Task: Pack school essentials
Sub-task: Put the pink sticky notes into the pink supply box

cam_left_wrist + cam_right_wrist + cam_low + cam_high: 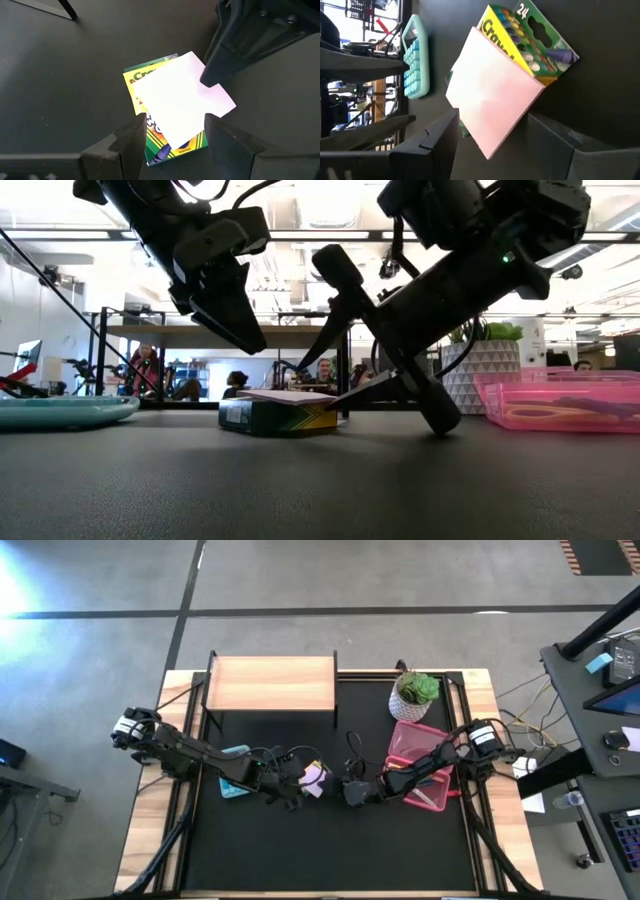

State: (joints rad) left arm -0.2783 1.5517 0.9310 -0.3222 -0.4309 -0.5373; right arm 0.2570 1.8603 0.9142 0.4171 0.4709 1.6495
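Note:
A pink sticky-note pad (175,100) (490,95) lies on a yellow-green crayon box (134,77) (530,35) at the table's middle (315,778), and its end overhangs the box. My left gripper (175,117) (288,783) is open and hovers above the box and pad, clear of them in the low view (250,340). My right gripper (492,120) (352,790) is open and comes from the right. The pad's overhanging end lies between its fingers. My right gripper slants down from the table's right side. One fingertip (440,420) is at about the pad's height. The pad's overhanging end (372,388) is tilted up and seems to rest on that finger. The other finger (210,75) stands over the pad's corner; whether it touches cannot be told.
A pink tray (410,735) (560,395) with stationery inside sits at the right, a potted plant (415,692) (490,370) behind it. A teal calculator (235,787) (415,60) lies left of the box. A wooden shelf (270,683) stands at the far edge.

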